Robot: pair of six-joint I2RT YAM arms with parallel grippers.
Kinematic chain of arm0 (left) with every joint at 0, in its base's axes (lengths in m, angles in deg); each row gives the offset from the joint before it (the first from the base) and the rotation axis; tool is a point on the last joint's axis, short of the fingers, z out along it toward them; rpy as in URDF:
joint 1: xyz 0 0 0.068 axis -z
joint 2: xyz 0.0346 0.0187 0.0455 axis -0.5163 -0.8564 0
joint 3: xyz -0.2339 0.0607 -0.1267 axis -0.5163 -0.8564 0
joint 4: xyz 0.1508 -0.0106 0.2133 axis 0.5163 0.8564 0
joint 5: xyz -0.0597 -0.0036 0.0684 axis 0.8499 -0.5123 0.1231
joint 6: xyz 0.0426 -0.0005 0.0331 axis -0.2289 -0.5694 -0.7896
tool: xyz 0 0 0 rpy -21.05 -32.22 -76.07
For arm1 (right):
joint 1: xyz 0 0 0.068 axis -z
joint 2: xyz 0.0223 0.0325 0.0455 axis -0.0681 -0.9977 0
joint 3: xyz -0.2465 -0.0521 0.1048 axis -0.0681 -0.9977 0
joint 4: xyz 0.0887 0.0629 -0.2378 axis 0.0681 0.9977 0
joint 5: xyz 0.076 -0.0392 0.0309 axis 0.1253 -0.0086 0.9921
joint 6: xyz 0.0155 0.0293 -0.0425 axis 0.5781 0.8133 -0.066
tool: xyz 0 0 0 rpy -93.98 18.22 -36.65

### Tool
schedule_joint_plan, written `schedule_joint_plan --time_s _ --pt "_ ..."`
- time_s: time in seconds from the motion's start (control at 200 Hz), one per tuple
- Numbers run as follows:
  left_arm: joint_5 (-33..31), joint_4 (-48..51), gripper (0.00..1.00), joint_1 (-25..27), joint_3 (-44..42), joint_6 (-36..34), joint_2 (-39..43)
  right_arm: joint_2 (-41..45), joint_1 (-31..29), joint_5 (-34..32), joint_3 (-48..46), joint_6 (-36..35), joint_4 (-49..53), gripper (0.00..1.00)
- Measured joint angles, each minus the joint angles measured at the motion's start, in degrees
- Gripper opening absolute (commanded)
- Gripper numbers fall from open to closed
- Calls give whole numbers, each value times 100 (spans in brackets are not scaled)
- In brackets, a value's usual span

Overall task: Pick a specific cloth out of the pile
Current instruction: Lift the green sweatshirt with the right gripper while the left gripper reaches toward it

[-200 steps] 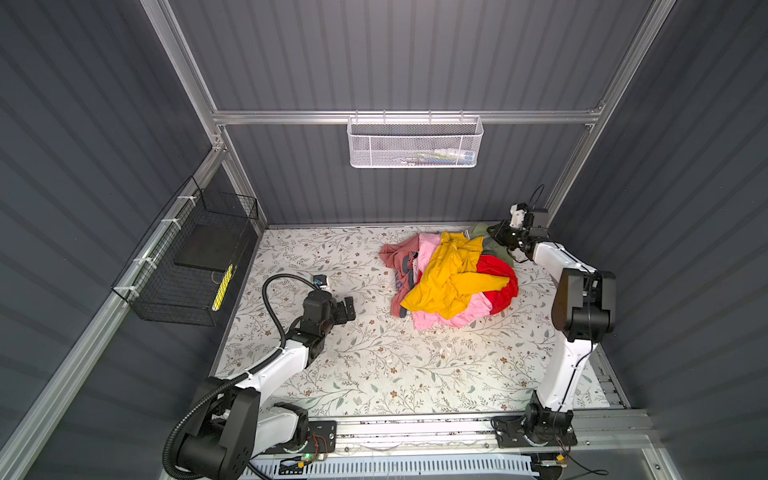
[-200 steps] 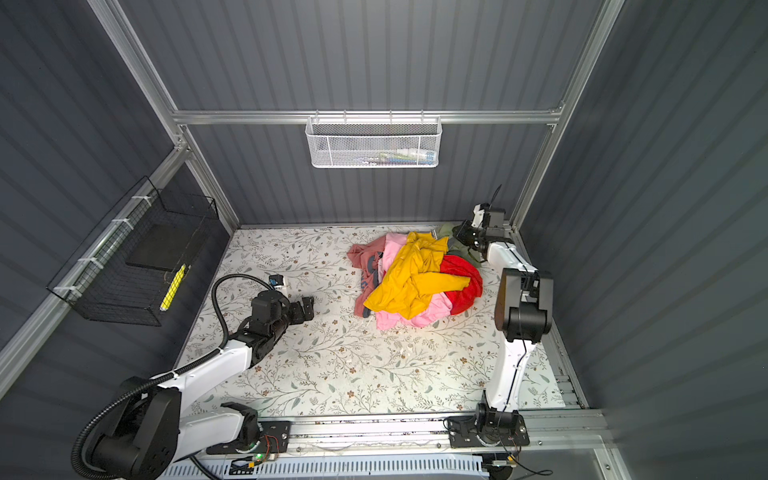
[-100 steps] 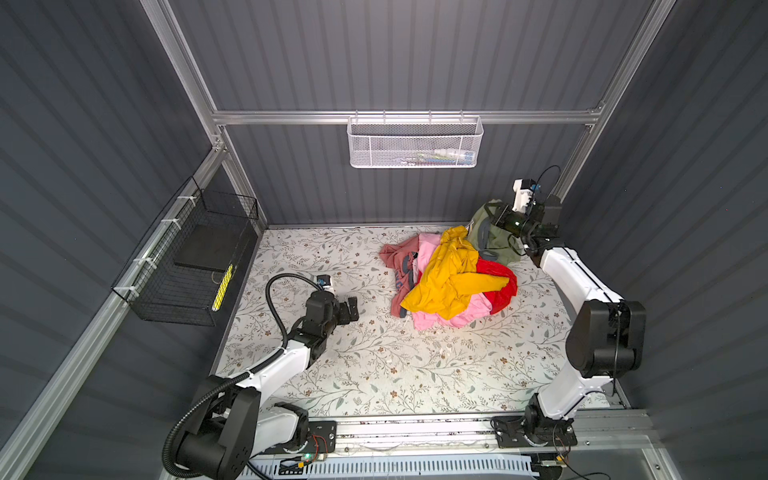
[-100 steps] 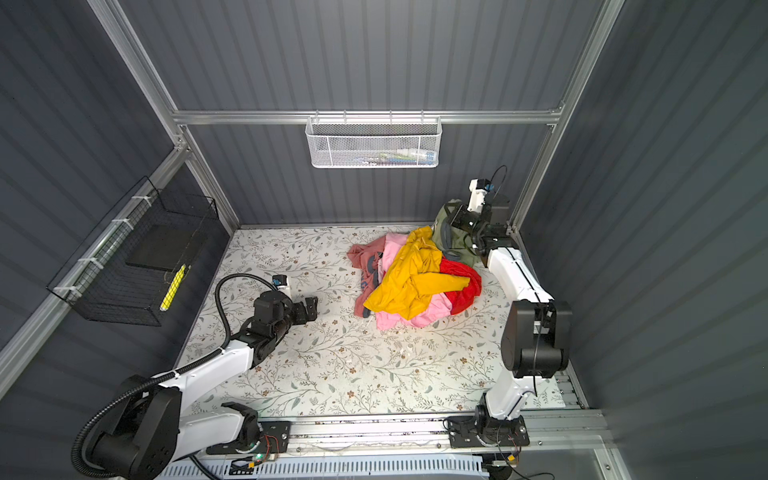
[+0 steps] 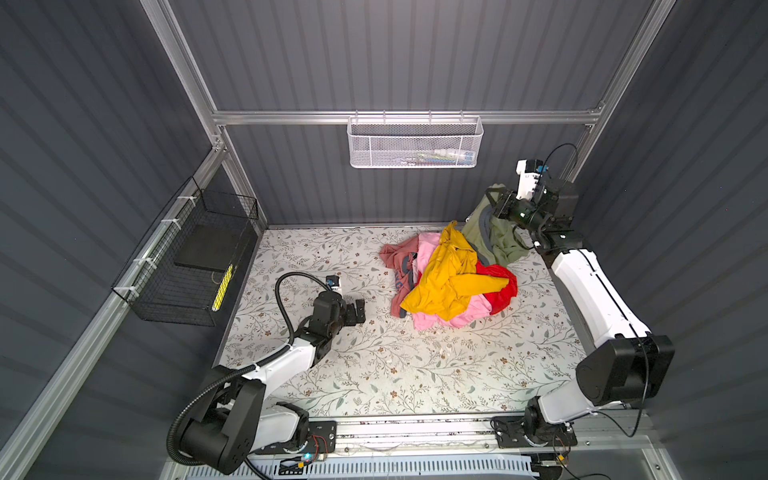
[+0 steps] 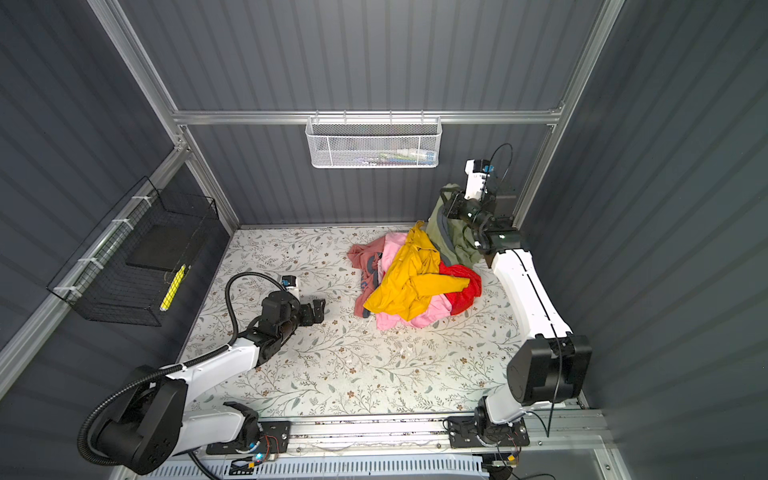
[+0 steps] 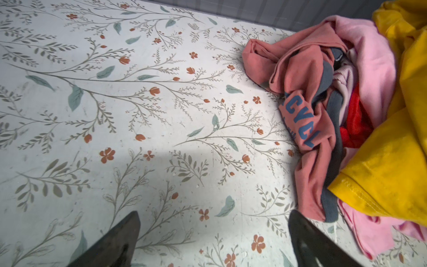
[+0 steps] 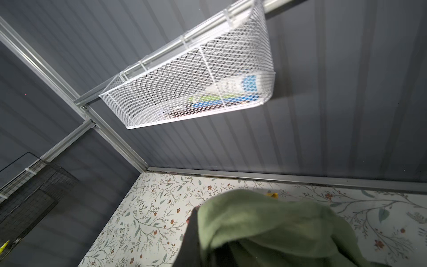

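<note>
**A:** What has moved in the last second?

**B:** The right gripper has risen from behind the pile and has drawn the cloth up with it. The left gripper has hardly shifted.

**A:** Then go from the front, please.

**B:** Nearest, the left gripper hangs low above the floral table. Its fingers are spread wide with nothing between them (the left wrist view shows only bare table there). It is near the dusty rose edge of the pile and not touching it.

**A:** And the pile?

**B:** It lies behind the middle of the table. The mustard yellow garment is on top, with pink and red under it.

**A:** Where is the cloth?

**B:** It is at the back right, olive green with dark grey trim. It hangs from the right gripper, which is clamped on its upper fold. Its lower part falls behind the pile, and I cannot tell if it touches.

**A:** And farthest?

**B:** A white mesh basket on the back wall.
</note>
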Motion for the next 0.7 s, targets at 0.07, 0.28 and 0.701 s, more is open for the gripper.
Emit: schedule_joint_plan --time_s 0.07,0.28,0.701 --pt "24 -26 100 116 151 -28 -109 76 -107 11 170 -81 133 0" --pt "184 -256 100 468 745 -155 -505 361 -227 98 444 -188 343 0" --pt "1285 -789 100 1003 2424 -584 -1043 715 -852 527 542 -13 472 0"
